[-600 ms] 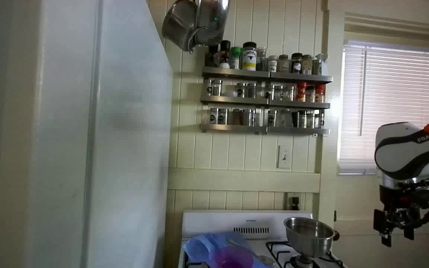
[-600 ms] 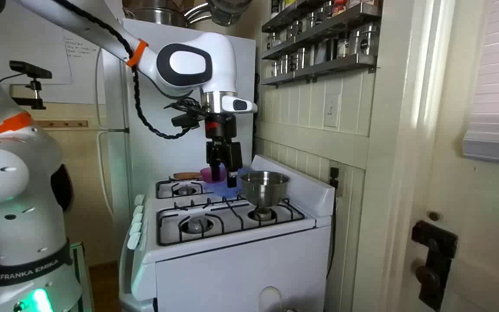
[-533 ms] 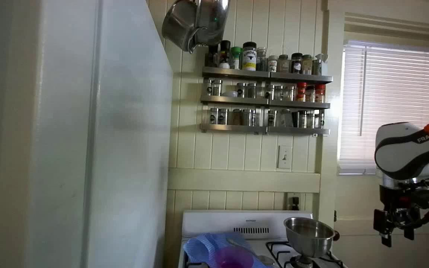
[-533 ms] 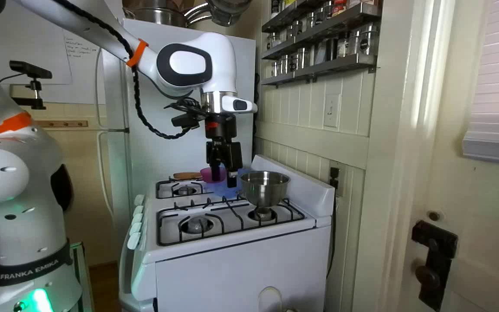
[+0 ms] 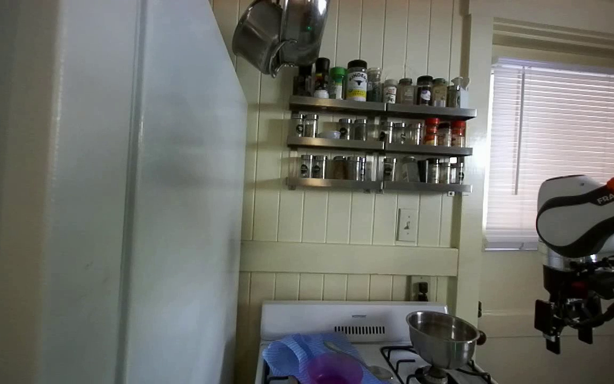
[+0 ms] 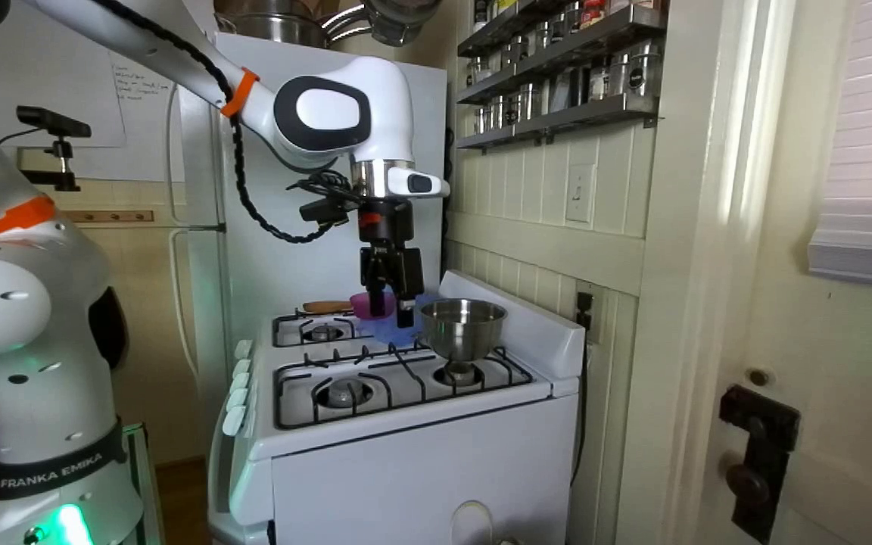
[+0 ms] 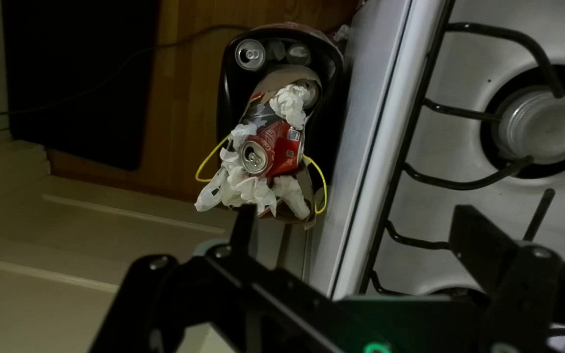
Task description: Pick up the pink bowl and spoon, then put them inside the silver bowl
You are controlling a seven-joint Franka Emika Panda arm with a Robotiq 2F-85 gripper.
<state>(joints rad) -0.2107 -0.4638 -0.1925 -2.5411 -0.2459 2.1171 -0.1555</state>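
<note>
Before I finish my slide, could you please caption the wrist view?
Open, empty gripper, with a white stove and a filled trash bin below.

Cloth (image 5: 288, 356), silver bowl (image 6: 463, 333) on stove (image 6: 421, 469)

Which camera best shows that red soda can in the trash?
The wrist view. It looks down on the red can, showing its silver top and red side, with white scraps beside it. Neither exterior view shows the can.

A kitchen
A gas stove (image 6: 413, 469), metal shelves (image 5: 336, 143) of spice jars (image 5: 357, 85) and a white refrigerator (image 6: 307, 272) show it.
</note>
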